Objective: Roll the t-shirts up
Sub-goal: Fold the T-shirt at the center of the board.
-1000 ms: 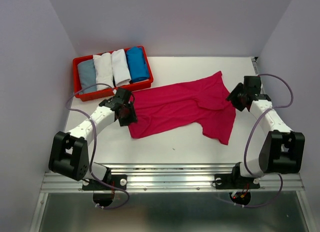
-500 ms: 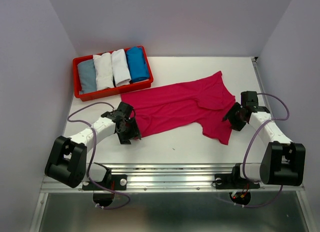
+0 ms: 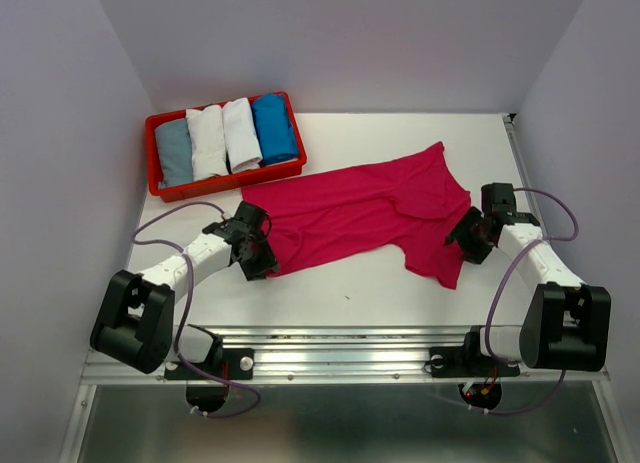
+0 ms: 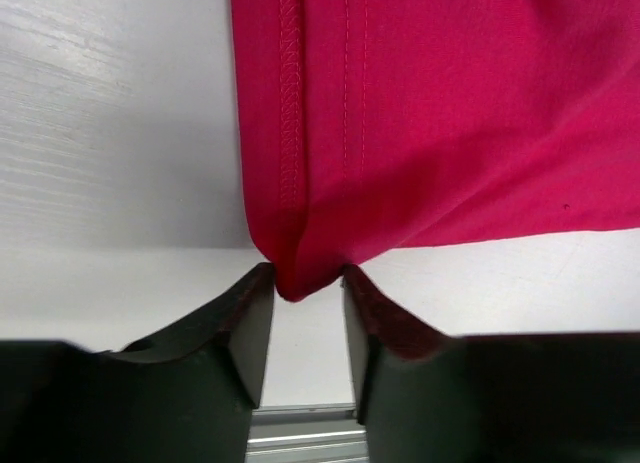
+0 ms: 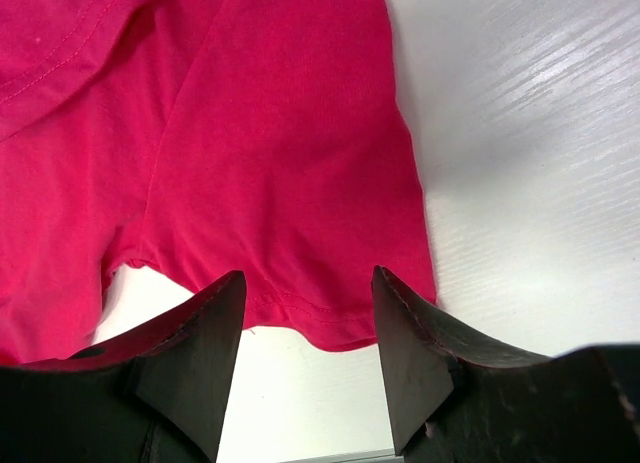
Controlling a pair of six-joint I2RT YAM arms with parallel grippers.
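The magenta-pink t-shirt (image 3: 350, 208) lies spread flat across the middle of the table. My left gripper (image 3: 261, 261) is at its near left corner. In the left wrist view the jaws (image 4: 305, 281) are nearly together and pinch the bunched corner of the shirt (image 4: 450, 113) between their tips. My right gripper (image 3: 466, 241) is at the shirt's near right sleeve. In the right wrist view its jaws (image 5: 308, 288) are wide open, low over the table and straddling the sleeve hem (image 5: 280, 163), gripping nothing.
A red tray (image 3: 230, 179) stands at the back left. It holds rolled shirts side by side: a grey-blue one (image 3: 174, 151), two white ones (image 3: 207, 141) and a bright blue one (image 3: 274, 126). White walls enclose the table on three sides.
Both grippers have moved toward the near edge: the left from the shirt's left edge to its near left corner, the right down to the near right sleeve. The shirt's left edge has shifted slightly.
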